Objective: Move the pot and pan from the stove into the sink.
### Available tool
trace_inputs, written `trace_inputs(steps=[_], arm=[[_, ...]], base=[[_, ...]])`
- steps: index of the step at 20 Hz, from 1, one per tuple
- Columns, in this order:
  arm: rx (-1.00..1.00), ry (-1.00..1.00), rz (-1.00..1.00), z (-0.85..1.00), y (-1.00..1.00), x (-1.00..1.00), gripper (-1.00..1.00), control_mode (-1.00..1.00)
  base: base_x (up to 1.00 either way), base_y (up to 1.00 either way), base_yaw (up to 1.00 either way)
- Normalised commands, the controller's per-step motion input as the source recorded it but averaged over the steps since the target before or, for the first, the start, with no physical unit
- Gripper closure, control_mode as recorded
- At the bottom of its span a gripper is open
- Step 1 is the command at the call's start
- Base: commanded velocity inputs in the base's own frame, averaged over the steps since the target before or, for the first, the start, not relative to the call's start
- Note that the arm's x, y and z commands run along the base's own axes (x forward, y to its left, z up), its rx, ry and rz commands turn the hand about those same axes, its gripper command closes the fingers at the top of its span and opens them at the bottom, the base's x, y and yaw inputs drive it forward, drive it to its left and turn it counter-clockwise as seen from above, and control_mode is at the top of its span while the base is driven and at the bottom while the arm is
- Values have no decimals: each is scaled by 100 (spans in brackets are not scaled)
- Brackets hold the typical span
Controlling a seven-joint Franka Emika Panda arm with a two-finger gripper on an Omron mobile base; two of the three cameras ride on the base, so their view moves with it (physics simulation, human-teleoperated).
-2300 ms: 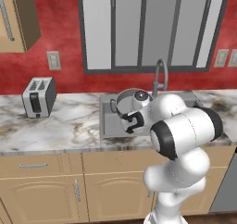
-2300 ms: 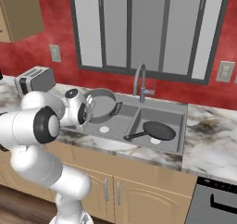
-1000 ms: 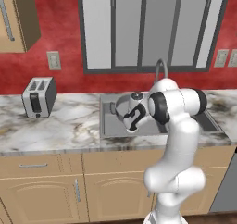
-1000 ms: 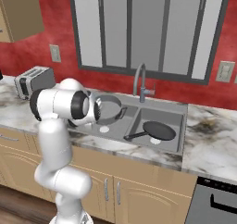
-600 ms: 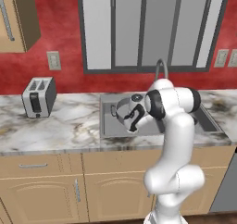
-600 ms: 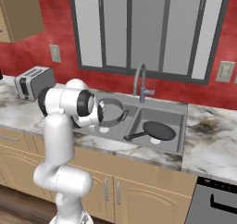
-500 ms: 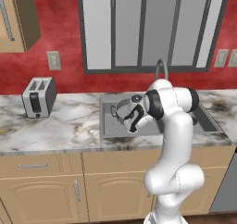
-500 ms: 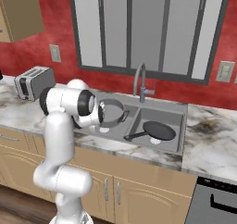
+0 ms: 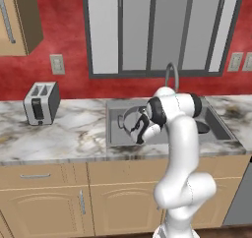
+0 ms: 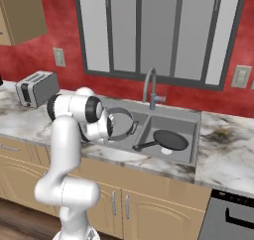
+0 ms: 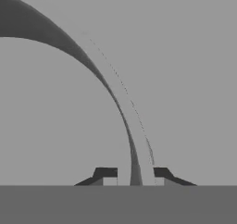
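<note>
Plainly, neither pot [image 10: 120, 123] nor toaster [image 9: 42, 103] bears readable writing.

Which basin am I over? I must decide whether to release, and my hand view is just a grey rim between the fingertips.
Observer: The left one. The pot is inside the left basin of the sink and looks tilted.
Operator: And the pan?
Observer: The pan lies in the right basin, its handle pointing toward the divider.
Operator: Anything close to my hand?
Observer: The faucet stands behind the basins, apart from the gripper.
</note>
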Motion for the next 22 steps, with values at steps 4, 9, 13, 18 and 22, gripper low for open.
trace_inputs(steps=[4,9,13,18,22], arm=[[0,0,-6,-8,2,40,100,-100],[0,1,-4,-2,0,27,100,-100],[0,1,-4,0,1,6,-100,-100],[2,-2,-13,32,4,0,-100,-100],[6,-6,-18,66,1,-10,-100,-100]], base=[[0,0,0],[0,0,0],[0,0,0],[0,0,0],[0,0,0]])
